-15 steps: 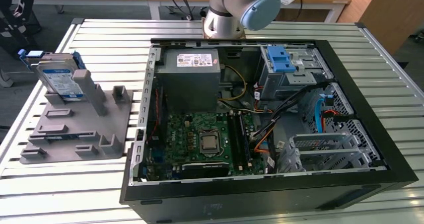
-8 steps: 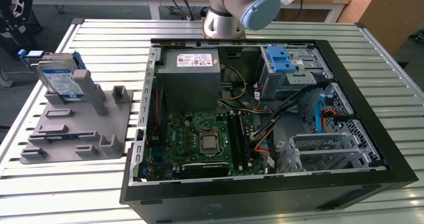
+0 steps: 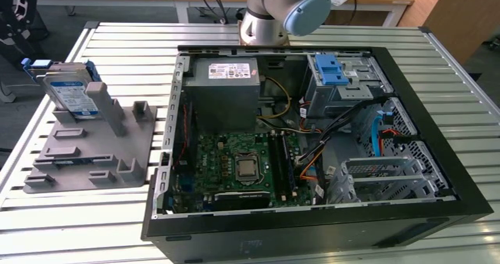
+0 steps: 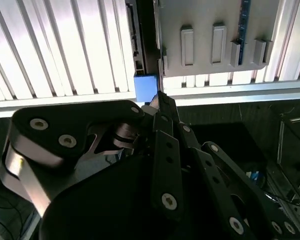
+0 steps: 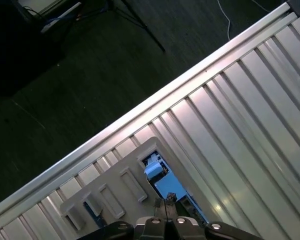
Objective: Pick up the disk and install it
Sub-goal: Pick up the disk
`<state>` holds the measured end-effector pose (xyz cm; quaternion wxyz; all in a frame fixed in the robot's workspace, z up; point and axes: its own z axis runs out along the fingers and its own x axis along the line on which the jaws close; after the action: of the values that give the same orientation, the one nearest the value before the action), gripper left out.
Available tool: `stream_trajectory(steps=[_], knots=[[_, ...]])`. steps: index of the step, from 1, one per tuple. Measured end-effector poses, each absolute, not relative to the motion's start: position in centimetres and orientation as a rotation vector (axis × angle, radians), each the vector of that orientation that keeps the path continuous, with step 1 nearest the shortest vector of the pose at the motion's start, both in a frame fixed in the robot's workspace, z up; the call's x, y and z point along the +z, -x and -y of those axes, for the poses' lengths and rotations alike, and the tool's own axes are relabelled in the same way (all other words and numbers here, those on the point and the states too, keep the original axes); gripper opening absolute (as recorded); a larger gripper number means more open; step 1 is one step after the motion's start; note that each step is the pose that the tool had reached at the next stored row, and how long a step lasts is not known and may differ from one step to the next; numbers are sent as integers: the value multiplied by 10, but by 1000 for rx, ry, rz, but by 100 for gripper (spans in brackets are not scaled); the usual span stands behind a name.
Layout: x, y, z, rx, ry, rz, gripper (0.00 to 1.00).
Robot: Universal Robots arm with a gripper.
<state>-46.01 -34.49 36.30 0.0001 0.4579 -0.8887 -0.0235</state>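
The disk (image 3: 72,93) stands on edge in a grey slotted holder (image 3: 86,153) on the slatted table, at the exterior view's left. It is silver with a white-and-blue label and blue rails. In the first wrist view my gripper (image 5: 166,201) hangs well above the disk (image 5: 162,180), its two fingertips pressed together with nothing between them. The second wrist view has the black gripper (image 4: 159,100) linkage in front, with the blue end of the disk (image 4: 145,87) just past the tips, beside the holder (image 4: 210,25).
An open black computer case (image 3: 437,129) lies in the middle of the table, with a metal drive cage (image 3: 352,88) under a blue latch (image 3: 332,71) and a grey power supply (image 3: 226,88). The arm's base (image 3: 270,18) stands behind it. Dark floor (image 5: 65,75) lies beyond the table edge (image 5: 155,102).
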Motion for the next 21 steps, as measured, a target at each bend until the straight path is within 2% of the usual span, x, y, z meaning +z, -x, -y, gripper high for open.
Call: stream_trajectory(steps=[21], knots=[[361,460,345,-68,-1745,2611,11]])
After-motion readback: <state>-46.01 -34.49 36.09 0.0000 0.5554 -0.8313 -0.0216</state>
